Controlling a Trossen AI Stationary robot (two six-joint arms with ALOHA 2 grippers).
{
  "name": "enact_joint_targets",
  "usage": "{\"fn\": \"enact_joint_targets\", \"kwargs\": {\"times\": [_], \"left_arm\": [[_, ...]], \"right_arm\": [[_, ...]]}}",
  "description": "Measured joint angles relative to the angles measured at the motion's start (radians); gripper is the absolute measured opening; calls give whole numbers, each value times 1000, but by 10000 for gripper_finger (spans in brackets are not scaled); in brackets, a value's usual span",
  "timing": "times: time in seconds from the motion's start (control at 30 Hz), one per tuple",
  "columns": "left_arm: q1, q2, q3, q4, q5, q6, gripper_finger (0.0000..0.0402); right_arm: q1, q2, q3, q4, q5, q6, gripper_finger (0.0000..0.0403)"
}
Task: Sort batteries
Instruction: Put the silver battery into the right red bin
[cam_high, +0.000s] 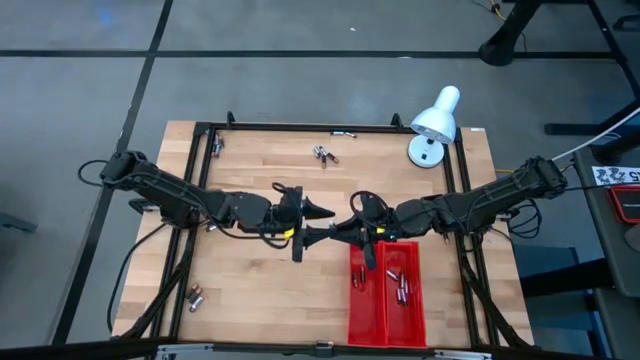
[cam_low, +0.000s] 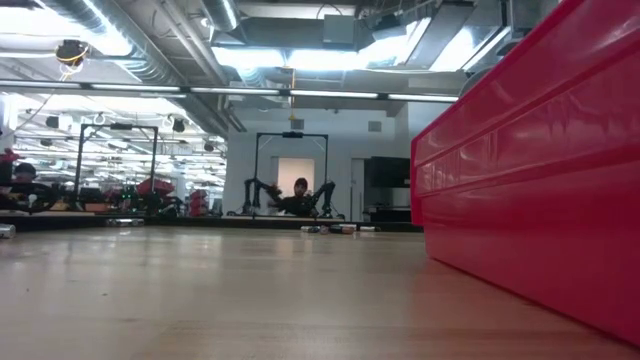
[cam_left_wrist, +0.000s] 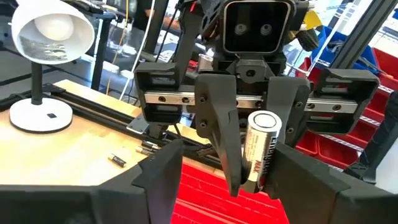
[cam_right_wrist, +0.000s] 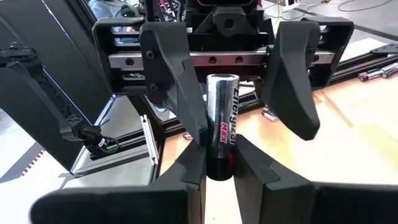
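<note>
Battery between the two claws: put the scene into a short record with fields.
item: silver-and-black cylindrical battery
holder: right claw, shut on one end of it
left claw: open, fingers on either side of the battery, not gripping
place: above the wooden table, beside the red plastic tray
tray contents: a few small batteries

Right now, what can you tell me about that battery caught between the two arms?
The battery is a small, shiny, silvery metal cylinder with a dark band at one end, printed lettering and a red "MAX". The right gripper has its fingers shut on the dark end. The silvery end reaches between the open fingers of the left gripper. It is held in the air over the wooden table, beside the far end of the red tray.
</note>
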Motion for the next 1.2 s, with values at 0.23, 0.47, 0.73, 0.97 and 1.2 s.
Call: {"fn": "enact_joint_targets", "kwargs": {"times": [0.23, 0.47, 0.73, 0.97, 1.2], "left_arm": [[6, 0, 0, -29, 0, -39, 243], [5, 0, 0, -30, 0, -44, 244], [5, 1, 0, -47, 0, -67, 244], [5, 1, -1, -77, 5, -71, 244], [-1, 1, -4, -199, 20, -116, 244]], "right_arm": [[0, 0, -1, -19, 3, 3, 48], [0, 0, -1, -19, 2, 4, 48], [0, 0, -1, -23, 2, 4, 48], [0, -1, -1, -57, 2, 1, 48], [0, -25, 3, -86, 3, 1, 48]]}}
